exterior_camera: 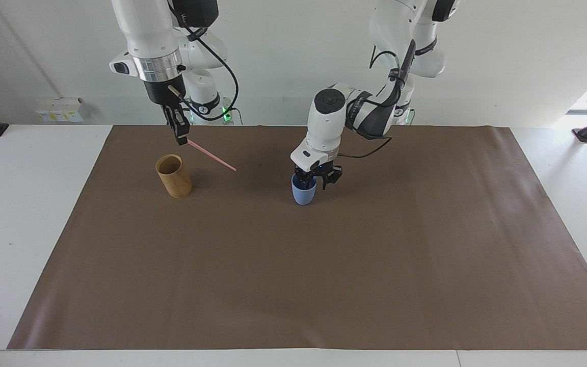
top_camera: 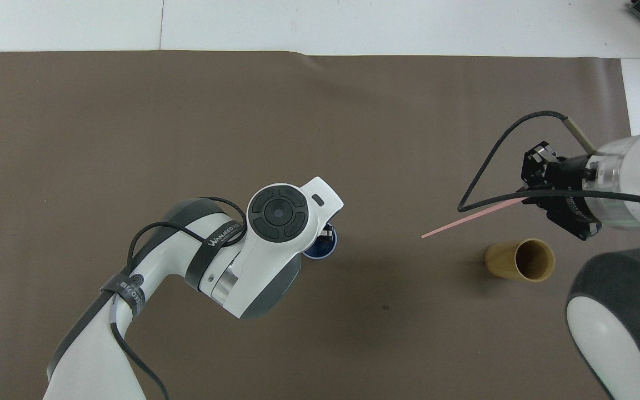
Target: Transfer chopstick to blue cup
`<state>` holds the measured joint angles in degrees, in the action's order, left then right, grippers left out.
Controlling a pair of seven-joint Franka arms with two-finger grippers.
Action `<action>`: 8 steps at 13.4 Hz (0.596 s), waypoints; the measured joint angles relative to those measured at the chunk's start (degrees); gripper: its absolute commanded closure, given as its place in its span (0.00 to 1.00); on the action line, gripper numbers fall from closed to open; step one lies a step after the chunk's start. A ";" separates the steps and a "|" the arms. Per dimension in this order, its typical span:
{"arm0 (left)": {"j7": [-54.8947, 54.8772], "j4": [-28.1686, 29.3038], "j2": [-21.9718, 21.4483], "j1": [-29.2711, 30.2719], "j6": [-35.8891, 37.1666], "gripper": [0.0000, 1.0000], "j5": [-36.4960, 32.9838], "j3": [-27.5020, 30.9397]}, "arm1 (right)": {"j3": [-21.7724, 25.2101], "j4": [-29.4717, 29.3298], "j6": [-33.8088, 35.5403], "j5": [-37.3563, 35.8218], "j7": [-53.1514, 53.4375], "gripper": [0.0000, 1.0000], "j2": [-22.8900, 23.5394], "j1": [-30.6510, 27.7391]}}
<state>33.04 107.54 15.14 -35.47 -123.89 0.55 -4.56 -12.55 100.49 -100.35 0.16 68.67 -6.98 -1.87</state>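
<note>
The pale pink chopstick (exterior_camera: 212,155) (top_camera: 464,220) hangs slanted in the air, its free end pointing toward the blue cup. My right gripper (exterior_camera: 181,136) (top_camera: 534,191) is shut on its upper end, over the mat close to the tan cup. The blue cup (exterior_camera: 303,192) (top_camera: 318,253) stands upright mid-mat. My left gripper (exterior_camera: 315,182) is at its rim, fingers spread open, one inside the cup and one outside. In the overhead view the left wrist covers most of the cup.
A tan cylindrical cup (exterior_camera: 174,176) (top_camera: 520,260) stands upright toward the right arm's end of the table. A brown mat (exterior_camera: 324,280) covers the table between white margins. The right arm's black cable loops beside the chopstick.
</note>
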 measured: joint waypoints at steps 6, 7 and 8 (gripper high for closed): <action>-2.79 -2.16 -6.27 9.11 5.32 0.00 -1.59 0.84 | -1.47 0.56 -3.86 1.38 2.95 1.00 0.88 4.23; -5.74 -2.17 -7.94 11.85 7.12 0.00 -1.62 0.90 | -1.54 0.92 -4.63 1.36 5.01 1.00 1.16 5.70; -9.08 -2.16 -9.40 14.59 9.08 0.00 -1.64 0.96 | -1.59 1.24 -5.05 1.25 7.04 1.00 1.41 7.17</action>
<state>23.96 105.38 5.74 -20.88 -114.81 -1.09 -3.60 -14.14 101.73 -105.41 1.41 75.72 -5.57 5.30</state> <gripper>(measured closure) 0.000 0.916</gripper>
